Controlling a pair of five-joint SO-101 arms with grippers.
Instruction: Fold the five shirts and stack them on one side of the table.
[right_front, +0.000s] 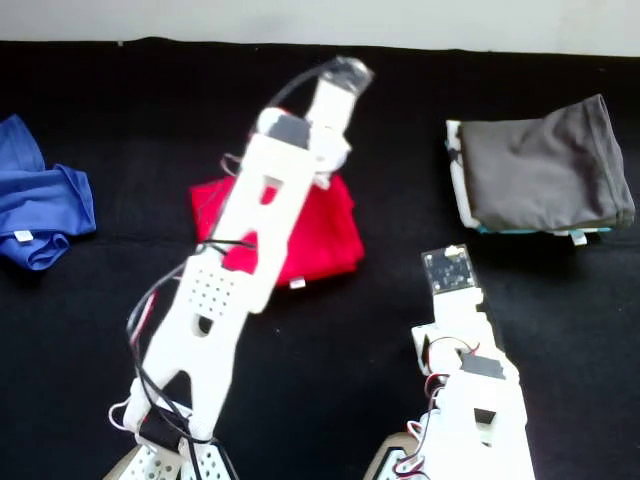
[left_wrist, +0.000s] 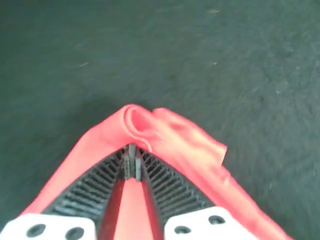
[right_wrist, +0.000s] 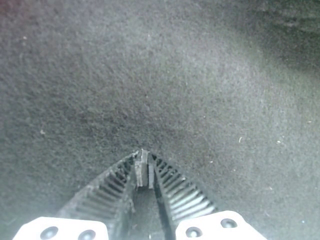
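My left arm (right_front: 215, 290) lies across the red shirt (right_front: 325, 235) and covers its middle and one side. In my left wrist view that shirt runs off the bottom edge and behind my fingers (left_wrist: 95, 185). The high view's left edge cuts the blue shirt (right_front: 45, 205). The grey shirt (right_front: 545, 165) tops the stack (right_front: 462, 195); beneath it white and teal rims peek out, too little to count. My right arm (right_front: 480, 400) runs off the bottom edge.
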